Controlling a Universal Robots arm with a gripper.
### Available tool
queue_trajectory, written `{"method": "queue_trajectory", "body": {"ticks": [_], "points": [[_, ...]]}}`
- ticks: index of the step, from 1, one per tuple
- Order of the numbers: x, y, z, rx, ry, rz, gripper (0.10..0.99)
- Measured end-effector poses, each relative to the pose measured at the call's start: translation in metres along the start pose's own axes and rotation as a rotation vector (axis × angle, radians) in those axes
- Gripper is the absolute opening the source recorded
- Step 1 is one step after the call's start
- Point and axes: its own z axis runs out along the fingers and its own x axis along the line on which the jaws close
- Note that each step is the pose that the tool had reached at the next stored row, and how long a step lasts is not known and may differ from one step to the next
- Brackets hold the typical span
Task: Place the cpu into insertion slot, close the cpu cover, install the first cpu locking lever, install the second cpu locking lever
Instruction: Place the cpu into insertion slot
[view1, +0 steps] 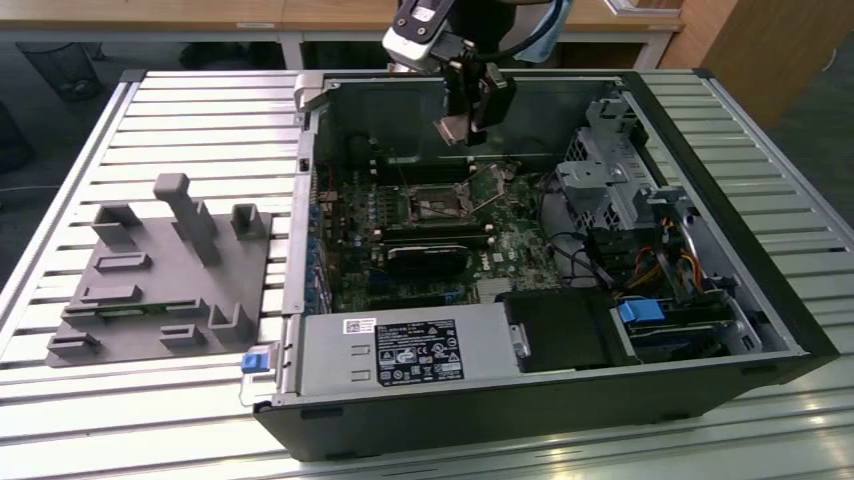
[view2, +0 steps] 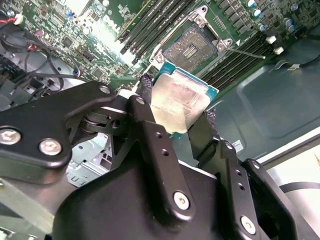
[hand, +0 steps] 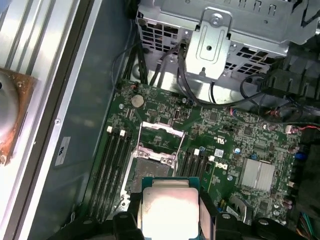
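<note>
Cpu (view2: 185, 97) status?

– Clamped by its edges between the pincer (view2: 179, 107) fingers, with the metal top showing in both wrist views. It's held in the air, clear of the board.

Where over the case?

– In the exterior view the pincer hangs over the far part of the computer case (view1: 534, 420), which lies on its side. The motherboard (view1: 350, 270) is underneath. The insertion slot (view1: 438, 205) sits below the pincer and a bit nearer.

Slot state?

– Bare, with the dark centre exposed. The cpu cover (hand: 161, 130) is swung up off it and stands at the slot's edge toward the drive cage (hand: 210, 35). A thin metal lever (view2: 247, 52) sticks out free beside the slot, across the memory slots (view2: 235, 62).

Anything else on the surface (view1: 200, 110)?

– A grey fixture (view1: 147, 290) on the exterior view's left, close beside the case.
</note>
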Motion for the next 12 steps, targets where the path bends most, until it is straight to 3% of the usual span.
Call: {"method": "queue_trajectory", "body": {"ticks": [12], "points": [[0.0,-0.0003,0.0034,0.0,-0.0006,0.009,0.537]]}}
